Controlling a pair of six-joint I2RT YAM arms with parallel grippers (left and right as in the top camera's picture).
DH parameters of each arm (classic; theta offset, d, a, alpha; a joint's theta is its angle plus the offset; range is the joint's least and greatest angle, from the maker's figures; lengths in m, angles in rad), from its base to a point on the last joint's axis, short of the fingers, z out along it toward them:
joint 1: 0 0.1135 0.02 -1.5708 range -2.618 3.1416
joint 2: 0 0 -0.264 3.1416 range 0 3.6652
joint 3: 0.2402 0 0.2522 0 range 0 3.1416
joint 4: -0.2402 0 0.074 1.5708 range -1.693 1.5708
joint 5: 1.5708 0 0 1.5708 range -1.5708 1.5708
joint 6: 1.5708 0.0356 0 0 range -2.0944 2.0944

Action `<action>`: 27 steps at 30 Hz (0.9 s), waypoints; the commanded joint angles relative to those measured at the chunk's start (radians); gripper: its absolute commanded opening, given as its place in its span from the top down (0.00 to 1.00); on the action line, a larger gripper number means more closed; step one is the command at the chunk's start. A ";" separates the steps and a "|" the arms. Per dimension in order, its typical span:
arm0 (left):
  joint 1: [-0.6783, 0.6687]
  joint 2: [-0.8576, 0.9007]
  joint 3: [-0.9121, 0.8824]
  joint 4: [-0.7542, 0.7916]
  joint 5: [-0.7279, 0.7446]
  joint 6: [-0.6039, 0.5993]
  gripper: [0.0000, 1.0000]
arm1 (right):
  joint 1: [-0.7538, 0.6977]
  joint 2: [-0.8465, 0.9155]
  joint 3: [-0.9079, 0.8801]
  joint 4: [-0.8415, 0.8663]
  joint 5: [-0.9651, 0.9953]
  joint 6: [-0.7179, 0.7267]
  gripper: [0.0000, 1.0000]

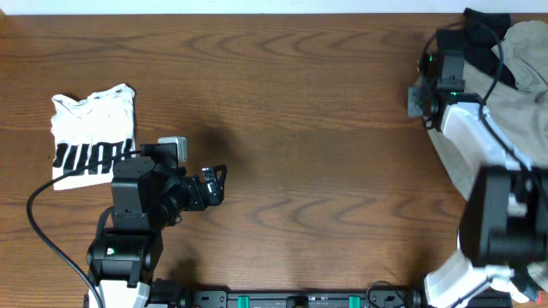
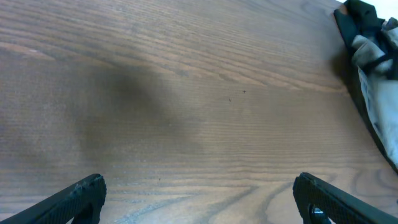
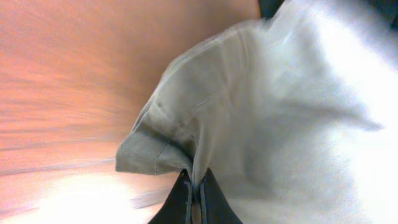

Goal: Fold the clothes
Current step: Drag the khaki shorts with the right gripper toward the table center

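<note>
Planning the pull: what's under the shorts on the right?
Along the edge of the shorts, black clothing pokes out, seemingly from beneath. How far it runs under is covered. The right gripper pinches a fold of the shorts.

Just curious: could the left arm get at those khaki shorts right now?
Probably not. The shorts lie at the far right edge of the table, a wide stretch of bare wood from the open left hand. The right hand pinches them.

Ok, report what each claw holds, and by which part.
Right claw: shut on the light khaki-grey cotton shorts, pinching a seamed edge fold. Left claw: open, holding nothing.
</note>
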 commanded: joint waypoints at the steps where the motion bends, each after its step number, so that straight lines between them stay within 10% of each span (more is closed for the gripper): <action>1: -0.002 0.000 0.020 -0.001 0.014 -0.013 0.02 | 0.116 -0.180 0.064 -0.001 -0.167 -0.020 0.99; 15: -0.002 0.000 0.020 -0.002 0.014 -0.013 0.02 | 0.764 -0.129 0.064 -0.026 -0.249 0.056 0.97; 27: -0.002 0.000 0.020 -0.002 0.014 -0.013 0.02 | 0.949 0.072 0.065 -0.031 -0.148 0.061 0.91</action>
